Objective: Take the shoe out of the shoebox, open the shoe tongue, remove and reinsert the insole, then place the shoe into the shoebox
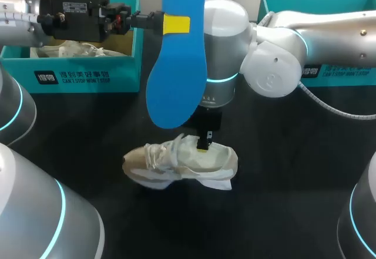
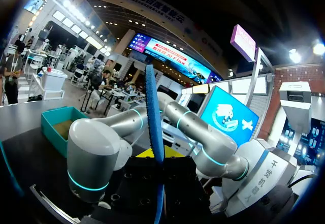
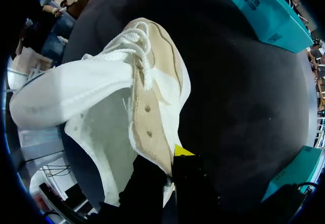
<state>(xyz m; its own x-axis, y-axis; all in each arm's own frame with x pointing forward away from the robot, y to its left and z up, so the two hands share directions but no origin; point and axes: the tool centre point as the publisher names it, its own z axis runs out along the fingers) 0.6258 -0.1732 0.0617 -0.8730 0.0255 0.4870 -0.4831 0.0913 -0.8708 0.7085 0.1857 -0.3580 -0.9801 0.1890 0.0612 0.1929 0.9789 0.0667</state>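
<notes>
Black tabletop [image 1: 282, 212]. Teal shoebox [image 1: 82, 74] at 10 o'clock of the shoe [image 1: 176, 164], which sits mid-table. Right gripper [image 1: 204, 144] pinches the shoe's soft collar wall at about 1 o'clock. Left gripper [image 1: 176, 24] clamps the blue insole [image 1: 176, 88], hung wide end down at 12 o'clock. Insole likely light and floppy: grip near the heel, feed the toe in first.

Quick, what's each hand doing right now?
Left hand: shut on the flat blue foam insole.
Right hand: shut on the white and beige lace-up shoe.
</notes>
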